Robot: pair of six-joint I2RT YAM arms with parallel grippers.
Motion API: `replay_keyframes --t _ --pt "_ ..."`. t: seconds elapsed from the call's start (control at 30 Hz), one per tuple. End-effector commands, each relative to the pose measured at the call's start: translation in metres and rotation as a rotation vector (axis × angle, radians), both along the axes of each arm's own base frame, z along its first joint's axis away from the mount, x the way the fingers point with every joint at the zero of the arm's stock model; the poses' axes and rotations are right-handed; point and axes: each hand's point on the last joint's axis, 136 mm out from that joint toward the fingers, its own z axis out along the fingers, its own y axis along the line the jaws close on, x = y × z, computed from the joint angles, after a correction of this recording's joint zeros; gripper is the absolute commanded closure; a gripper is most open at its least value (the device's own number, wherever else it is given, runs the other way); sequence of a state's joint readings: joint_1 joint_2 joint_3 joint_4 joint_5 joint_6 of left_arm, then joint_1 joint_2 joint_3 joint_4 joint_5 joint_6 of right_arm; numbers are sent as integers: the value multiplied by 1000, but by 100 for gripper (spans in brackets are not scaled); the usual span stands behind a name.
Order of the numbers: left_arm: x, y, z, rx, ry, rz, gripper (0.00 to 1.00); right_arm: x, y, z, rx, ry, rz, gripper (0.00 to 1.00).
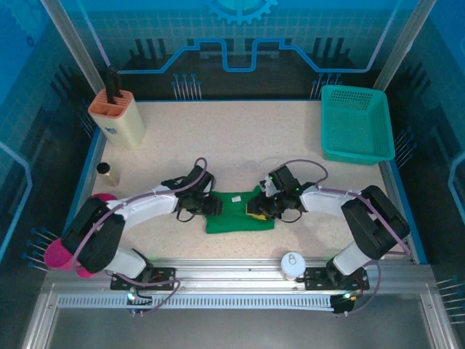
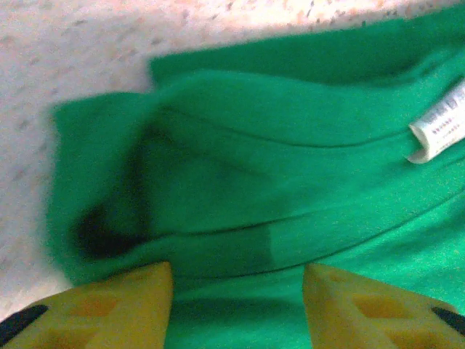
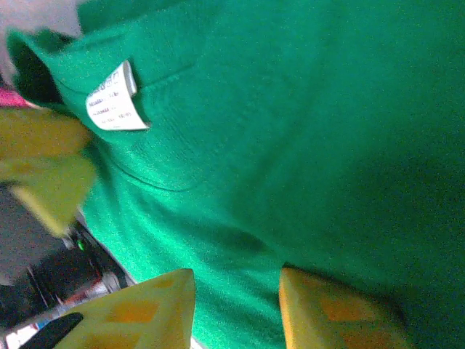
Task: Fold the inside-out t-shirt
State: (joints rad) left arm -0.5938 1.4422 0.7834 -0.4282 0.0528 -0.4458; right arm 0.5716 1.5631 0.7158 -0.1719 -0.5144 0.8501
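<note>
- I see the t-shirt [image 1: 236, 218] already folded down to a compact packet on the desk [image 1: 240, 138]; probably only tidying remains.
- Left claw [image 2: 236, 282] and right claw [image 3: 236, 280] both gape, gripping nothing.

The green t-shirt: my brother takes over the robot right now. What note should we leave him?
Left gripper: open, low at the shirt's left edge.
Right gripper: open, just above the shirt's right side.
T-shirt: a small bundle on the table, between the two arms, with the white neck label showing on top.
Done: it looks folded down small, though the edges are uneven.
Left: probably one last fold or a tidy-up. Neither gripper seems to be holding cloth.
</note>
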Motion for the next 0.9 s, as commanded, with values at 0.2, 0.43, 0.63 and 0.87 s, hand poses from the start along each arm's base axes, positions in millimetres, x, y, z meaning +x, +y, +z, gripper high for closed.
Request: replay_keyframes --t 0.2,0.43,0.63,0.87 --pt "27 -68 85 -239 -89 -82 52 28 -20 40 -74 -6 38 65" --pt "48 -88 38 -252 -63 -41 54 79 -41 18 -145 -121 -32 72" --pt "47 -63 -32 -106 -39 21 53 56 -59 -53 -212 -62 26 76" --pt "17 -45 -45 -78 34 42 53 13 -62 -63 -159 -23 14 74"
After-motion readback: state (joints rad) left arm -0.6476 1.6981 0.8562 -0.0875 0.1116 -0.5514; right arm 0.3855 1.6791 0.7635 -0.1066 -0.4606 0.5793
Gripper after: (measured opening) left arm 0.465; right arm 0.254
